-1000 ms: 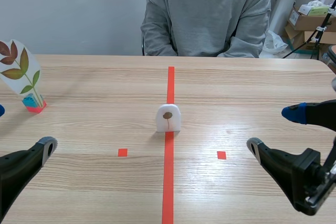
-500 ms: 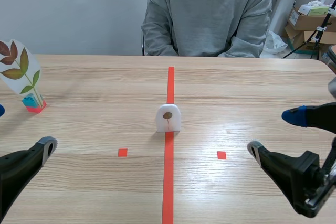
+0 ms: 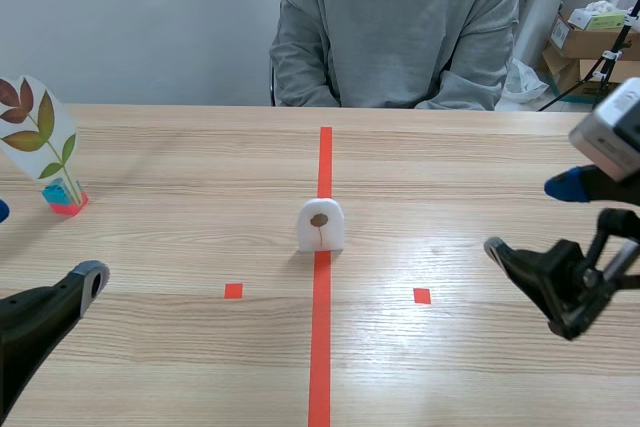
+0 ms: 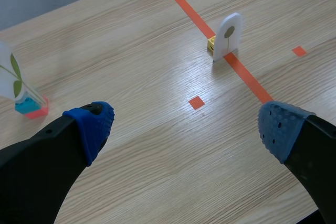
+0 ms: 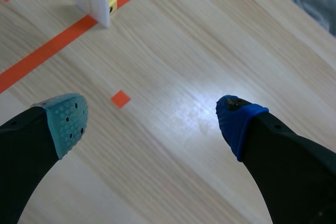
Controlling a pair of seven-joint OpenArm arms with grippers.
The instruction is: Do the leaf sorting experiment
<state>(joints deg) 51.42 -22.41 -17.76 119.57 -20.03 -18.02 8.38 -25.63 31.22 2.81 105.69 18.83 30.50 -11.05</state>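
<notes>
Obs. 1, small white card [image 3: 321, 225]: arched top, one brown leaf with a thin stem printed on its face. It stood upright on the desk [image 3: 480, 157], right on the centre tape line [image 3: 320, 357] and about midway along it. In both wrist views a yellow block [image 4: 211, 42] showed just behind the card, touching its back (probably its foot, though the joint itself was hidden).

Obs. 2, left tool [image 4: 185, 127]: fingers spread wide, nothing between them but bare desk. The blue dotted pads [image 4: 93, 124] faced each other across the gap. In the scene view this arm sat low at the near left corner, well apart from the small card, which lay ahead of it and off toward the right finger.

Obs. 3, right tool [image 5: 151, 120]: also spread wide and holding nothing. One pad looked grey-green, the other blue. In the scene view it hung at the right edge, above the desk surface, with its fingertips turned toward the middle. The small card lay ahead of it, beyond the grey-green finger, and one small red square mark lay between the two.

Obs. 4, tall leaf card [image 3: 38, 142]: translucent, carrying a sprig of red-brown and green leaves, tilted slightly, planted in a red and blue base [image 3: 62, 199] near the left edge of the desk.

Obs. 5: a person [image 3: 395, 27] in a grey sweatshirt sat at the far side, hands below the desk edge. Cardboard boxes [image 3: 590, 42] were stacked behind, to the right.
</notes>
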